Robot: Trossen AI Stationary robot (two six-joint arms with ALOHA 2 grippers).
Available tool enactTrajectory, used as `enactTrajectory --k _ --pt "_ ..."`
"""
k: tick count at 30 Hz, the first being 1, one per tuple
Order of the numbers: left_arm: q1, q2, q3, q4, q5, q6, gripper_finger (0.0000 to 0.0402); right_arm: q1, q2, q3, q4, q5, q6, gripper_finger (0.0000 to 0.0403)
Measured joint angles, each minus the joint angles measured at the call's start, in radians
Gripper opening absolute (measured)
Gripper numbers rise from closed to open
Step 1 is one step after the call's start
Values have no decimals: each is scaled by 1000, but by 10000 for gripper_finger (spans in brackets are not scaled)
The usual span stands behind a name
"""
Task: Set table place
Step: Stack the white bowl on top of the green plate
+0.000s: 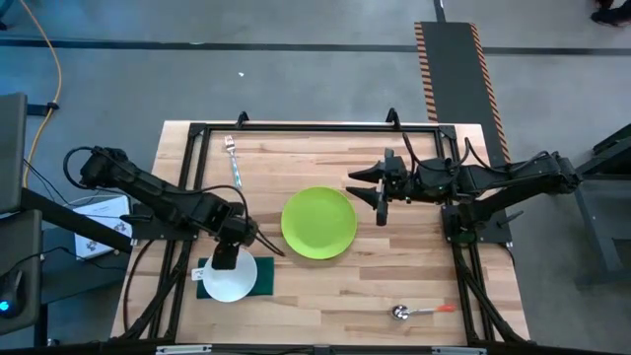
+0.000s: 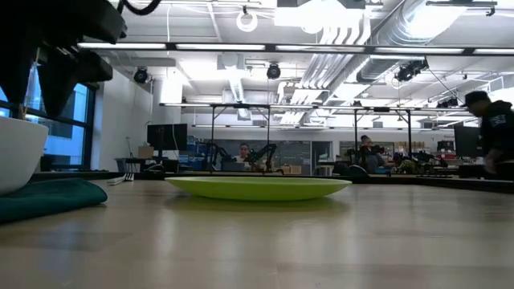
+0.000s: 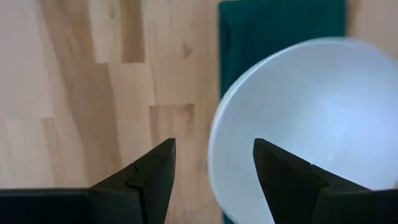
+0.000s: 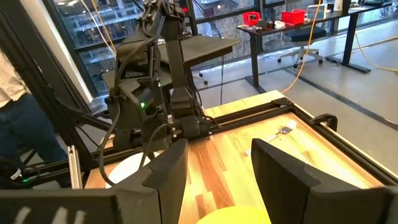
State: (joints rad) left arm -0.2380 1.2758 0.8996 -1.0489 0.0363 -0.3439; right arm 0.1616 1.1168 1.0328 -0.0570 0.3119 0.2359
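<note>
A white bowl (image 1: 232, 280) stands on a dark green cloth (image 1: 264, 278) at the near left of the wooden table (image 1: 394, 266). My left gripper (image 1: 227, 252) points straight down over the bowl's far rim and is open. In the left wrist view the rim (image 3: 214, 143) lies between the fingers, one over the bowl's inside and one over bare wood. In the low view the fingers stand just above the bowl (image 2: 14, 152). A lime green plate (image 1: 318, 223) lies flat at mid-table. My right gripper (image 1: 370, 187) hangs open, level, right of the plate.
A fork (image 1: 234, 158) lies at the far left of the table. A spoon with an orange handle (image 1: 421, 312) lies near the front right. A black metal frame (image 1: 315, 127) edges the table. People sit and stand in the room behind.
</note>
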Motion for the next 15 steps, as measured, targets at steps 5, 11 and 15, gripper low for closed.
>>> enactTrajectory --k 5,11,15 --pt "2 -11 -49 15 -23 -5 205 0 0 0 -9 15 -1 170" --pt "2 -16 -106 89 40 -13 205 -2 0 0 -17 30 -9 170" --pt "1 -16 -150 87 68 -7 205 -11 0 0 -22 30 -7 170"
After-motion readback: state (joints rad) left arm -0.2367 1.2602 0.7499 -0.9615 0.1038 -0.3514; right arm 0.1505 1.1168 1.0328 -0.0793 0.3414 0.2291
